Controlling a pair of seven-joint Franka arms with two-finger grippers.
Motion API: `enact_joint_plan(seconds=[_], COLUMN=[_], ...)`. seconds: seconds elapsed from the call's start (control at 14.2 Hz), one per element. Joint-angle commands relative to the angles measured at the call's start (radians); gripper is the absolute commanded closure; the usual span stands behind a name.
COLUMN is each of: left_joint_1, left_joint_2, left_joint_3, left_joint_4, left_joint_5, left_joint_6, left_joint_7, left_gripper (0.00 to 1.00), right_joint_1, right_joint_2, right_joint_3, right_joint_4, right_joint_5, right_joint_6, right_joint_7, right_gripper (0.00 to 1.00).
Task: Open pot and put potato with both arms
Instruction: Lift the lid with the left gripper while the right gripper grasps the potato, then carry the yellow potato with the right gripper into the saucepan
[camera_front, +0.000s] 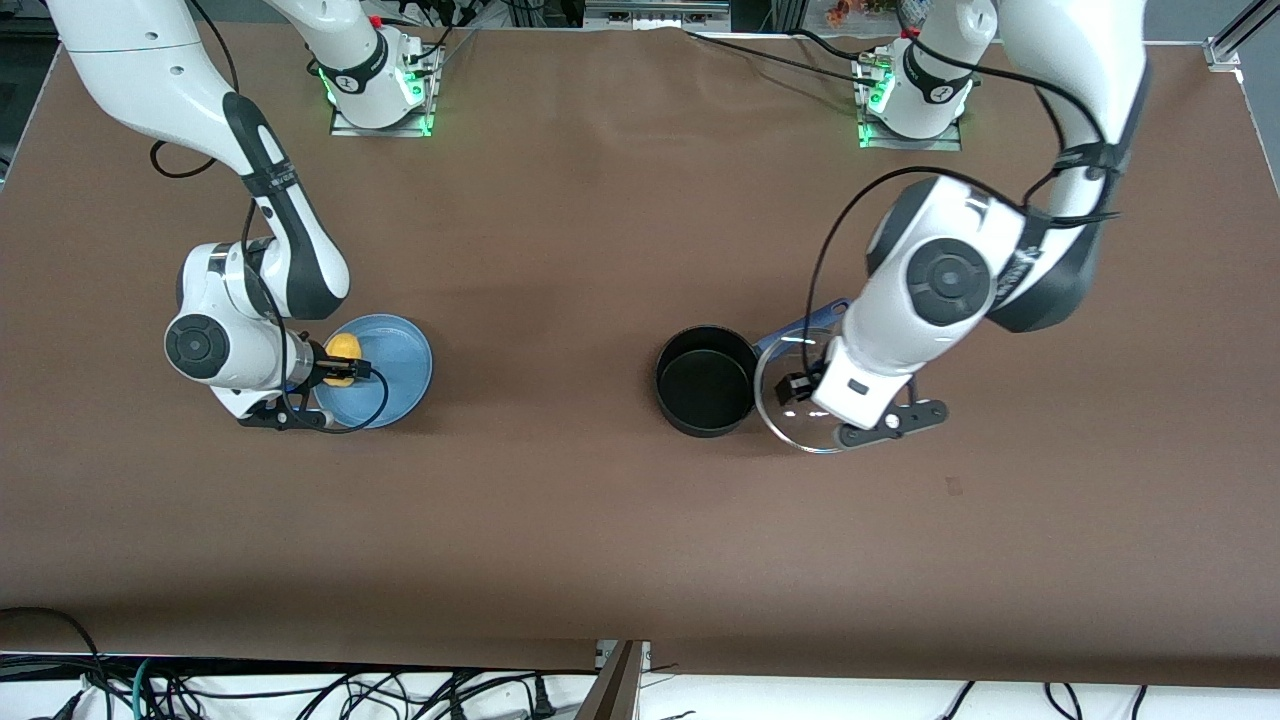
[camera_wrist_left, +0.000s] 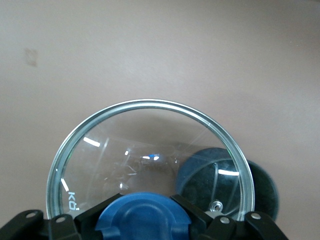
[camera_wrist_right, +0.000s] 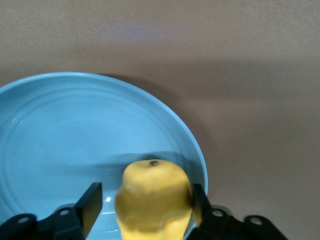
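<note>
The black pot (camera_front: 704, 382) stands open in the middle of the table, its blue handle (camera_front: 790, 330) pointing toward the left arm's end. My left gripper (camera_front: 800, 385) is shut on the blue knob (camera_wrist_left: 142, 215) of the glass lid (camera_front: 790, 425) and holds it beside the pot, over the handle. Through and past the lid (camera_wrist_left: 150, 145) the pot (camera_wrist_left: 260, 190) shows. The yellow potato (camera_front: 343, 347) lies on the light-blue plate (camera_front: 400, 365). My right gripper (camera_front: 345, 372) is open around the potato (camera_wrist_right: 152, 195); one finger (camera_wrist_right: 197, 200) touches it, the other (camera_wrist_right: 92, 200) stands apart.
The plate (camera_wrist_right: 75, 135) sits toward the right arm's end of the brown table. Both arm bases stand along the table's edge farthest from the front camera. Cables hang below the table's near edge.
</note>
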Motion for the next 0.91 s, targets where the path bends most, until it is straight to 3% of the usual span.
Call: enact_joint_plan(seconds=[0.0, 0.07, 0.21, 0.56, 0.84], left_joint_1=[0.075, 0.106, 0.175, 0.35, 0.388], left_joint_2=[-0.052, -0.054, -0.051, -0.031, -0.046], left_joint_3=[-0.008, -0.008, -0.007, -0.007, -0.002], left_joint_4=[-0.026, -0.027, -0.027, -0.03, -0.091], left_joint_5=[-0.029, -0.029, -0.029, -0.027, -0.009], left_joint_6=[-0.048, -0.048, -0.045, -0.032, -0.02], left_joint_7=[0.16, 0.211, 0.336, 0.613, 0.627], left_gripper=[0.77, 0.77, 0.77, 0.77, 0.77], right_joint_1=[-0.007, -0.005, -0.004, 0.042, 0.145], right_joint_2=[-0.005, -0.009, -0.012, -0.013, -0.012], right_joint_3=[0.004, 0.006, 0.007, 0.024, 0.062], right_joint_4=[-0.002, 0.005, 0.051, 0.31, 0.376], right_joint_5=[-0.003, -0.003, 0.001, 0.176, 0.291], right_joint_6=[-0.003, -0.017, -0.087, -0.394, -0.399], right_joint_7=[0.024, 0.041, 0.073, 0.224, 0.532], right_gripper=[0.53, 0.59, 0.6, 0.59, 0.59])
